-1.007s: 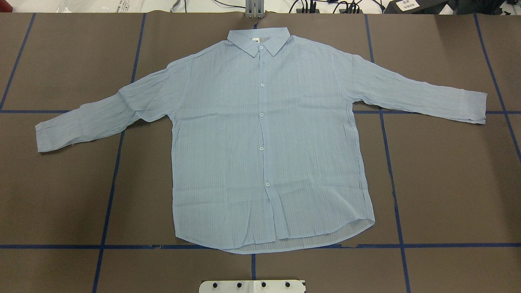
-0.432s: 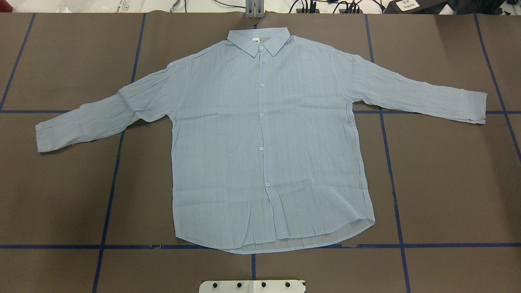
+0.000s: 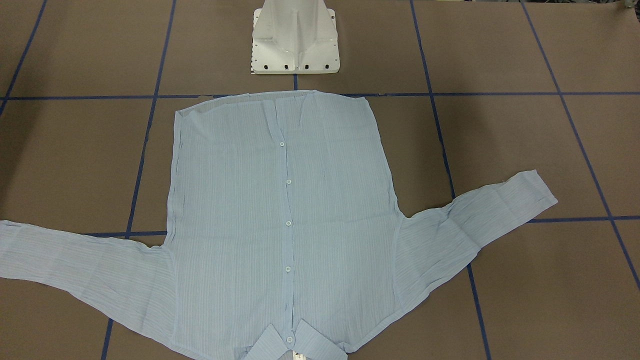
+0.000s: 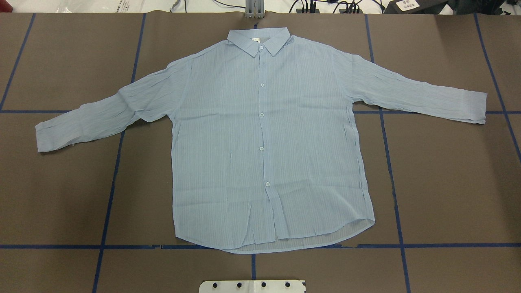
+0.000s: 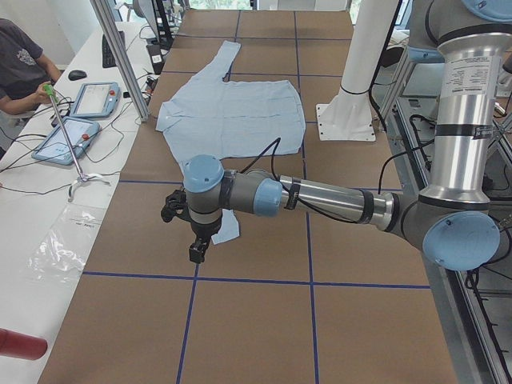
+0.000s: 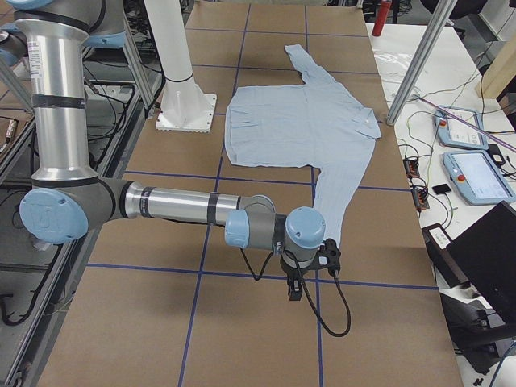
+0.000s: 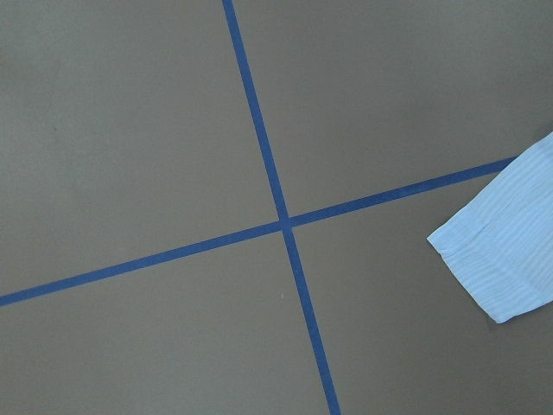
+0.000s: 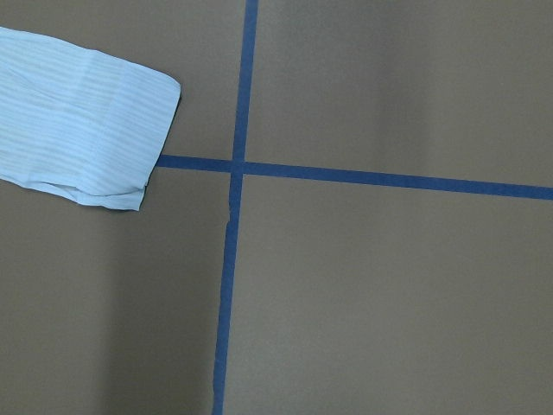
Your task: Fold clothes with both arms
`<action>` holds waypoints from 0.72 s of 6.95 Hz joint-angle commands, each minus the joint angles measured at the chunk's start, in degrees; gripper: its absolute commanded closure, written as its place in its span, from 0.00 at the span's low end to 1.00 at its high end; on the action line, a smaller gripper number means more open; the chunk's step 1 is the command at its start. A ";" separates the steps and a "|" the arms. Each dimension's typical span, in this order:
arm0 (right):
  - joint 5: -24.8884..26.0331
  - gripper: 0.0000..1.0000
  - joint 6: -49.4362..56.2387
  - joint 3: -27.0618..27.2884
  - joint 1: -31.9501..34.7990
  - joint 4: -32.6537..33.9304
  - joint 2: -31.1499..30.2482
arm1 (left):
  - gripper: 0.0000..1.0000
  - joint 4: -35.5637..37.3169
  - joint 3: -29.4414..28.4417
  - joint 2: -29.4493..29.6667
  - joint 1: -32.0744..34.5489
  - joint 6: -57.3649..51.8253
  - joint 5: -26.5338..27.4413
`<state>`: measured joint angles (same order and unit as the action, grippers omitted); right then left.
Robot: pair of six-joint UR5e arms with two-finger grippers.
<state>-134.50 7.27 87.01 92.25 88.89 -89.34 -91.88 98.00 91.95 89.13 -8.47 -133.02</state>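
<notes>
Flat on the table (image 4: pixel 447 183), the shirt (image 4: pixel 264 142) lies face up and buttoned. Sleeves are spread sideways, the collar (image 4: pixel 258 38) is at the far edge, and the hem is toward my pedestal (image 3: pixel 295 45). Fabric is thin, light blue and finely striped, crinkly on the sleeves and smoother on the body. Five round white buttons (image 4: pixel 261 114) run down the front. The hem is curved, with the back layer peeking out below the front at one corner. The table is matte brown and sheet-like, gridded with blue tape (image 4: pixel 447 245). My left arm (image 5: pixel 320 196) stretches low over the table, left gripper (image 5: pixel 198 248) pointing down by the left cuff (image 7: pixel 501 259). That cuff is partly hidden behind my wrist from the side, and the wrist camera catches only its squared end. My right arm (image 6: pixel 177 205) does likewise on the other side, right gripper (image 6: pixel 296 289) just past the right cuff (image 8: pixel 86 143). Both grippers show only in side views, small and dark, so I can't tell how far the fingers are spread, but they don't touch the table. The front view cuts off the collar's tip and the right sleeve's end.
</notes>
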 commanded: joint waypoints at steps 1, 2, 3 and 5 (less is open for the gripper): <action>-0.49 0.00 -1.89 -3.39 -0.75 -8.15 1.18 | 0.00 -7.22 -0.53 -0.18 -0.36 0.47 -2.76; -0.76 0.00 -1.99 -6.21 -2.49 -16.13 1.44 | 0.00 -7.87 -2.53 0.25 -0.62 0.47 -2.68; -0.59 0.00 -2.25 -10.15 -3.56 -24.65 2.40 | 0.00 -9.61 -2.47 2.25 -0.62 0.82 -2.59; 0.29 0.00 -9.18 -11.68 -7.59 -31.75 3.98 | 0.00 -9.89 -2.56 2.80 -0.53 0.56 -2.77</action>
<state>-134.73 1.41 76.43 86.96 61.27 -86.41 -101.43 95.50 94.36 88.58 -7.83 -135.73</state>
